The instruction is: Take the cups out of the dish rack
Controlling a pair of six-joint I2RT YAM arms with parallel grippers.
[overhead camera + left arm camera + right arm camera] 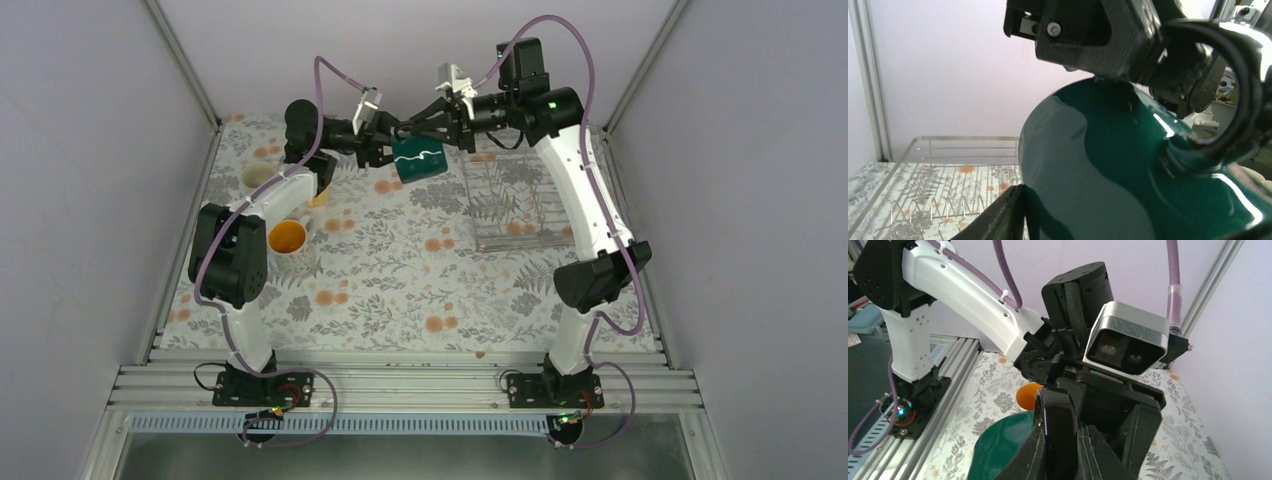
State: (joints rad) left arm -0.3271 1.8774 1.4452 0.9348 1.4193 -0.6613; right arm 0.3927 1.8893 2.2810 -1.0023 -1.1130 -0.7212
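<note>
The dark green cup (420,160) hangs in the air left of the dish rack (515,205), held between both arms. My right gripper (408,128) is shut on the cup's dark handle (1064,415), which is pinched between its two fingers (1048,455). My left gripper (388,150) reaches in from the left. Its lower finger (1000,217) presses against the green cup's wall (1108,175), which fills the space between its jaws. The silver wire rack (948,150) stands behind and below. No cups show in it.
An orange-yellow cup (288,238) and a cream-white cup (258,177) stand on the floral cloth at the left, under the left arm. A further pale cup (321,192) is partly hidden by that arm. Grey walls close off the table's back and sides.
</note>
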